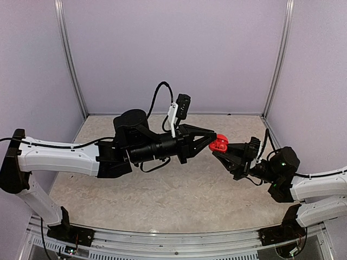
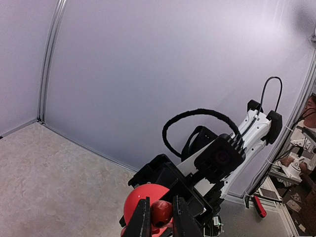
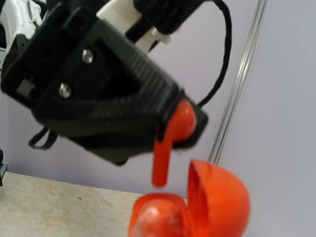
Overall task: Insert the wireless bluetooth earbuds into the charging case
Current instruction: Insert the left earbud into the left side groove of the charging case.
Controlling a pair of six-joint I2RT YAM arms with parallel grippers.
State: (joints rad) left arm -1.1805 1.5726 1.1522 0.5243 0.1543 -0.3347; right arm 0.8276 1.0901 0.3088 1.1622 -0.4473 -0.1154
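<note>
Pincers met tip to tip in mid-air above the pale marbled desk (image 1: 162, 189), a little right of centre in the overhead view. Your left pincer (image 1: 212, 139) was clamped shut on the red earbud (image 3: 167, 148). You had its rounded head squeezed between the two black fingers (image 2: 142, 219), and the stem hung straight down below them, as the right wrist camera showed it.

Your right pincer (image 1: 226, 150) was closed on the red case (image 3: 158, 219) and held it up from underneath. Its own fingers were out of frame in the right wrist picture, so you only had the overhead view to go on for that grip.

The lid (image 3: 219, 197) stood swung open, upright on the right side of the base. The tip of the stem hovered just above the open base, close beside the lid. The picture showed you a small gap between the stem and the rim.

From your left wrist camera, the earbud sat right in front of the round red case, with the right arm's black and white wrist behind it. Both red pieces hung well above the desk.
</note>
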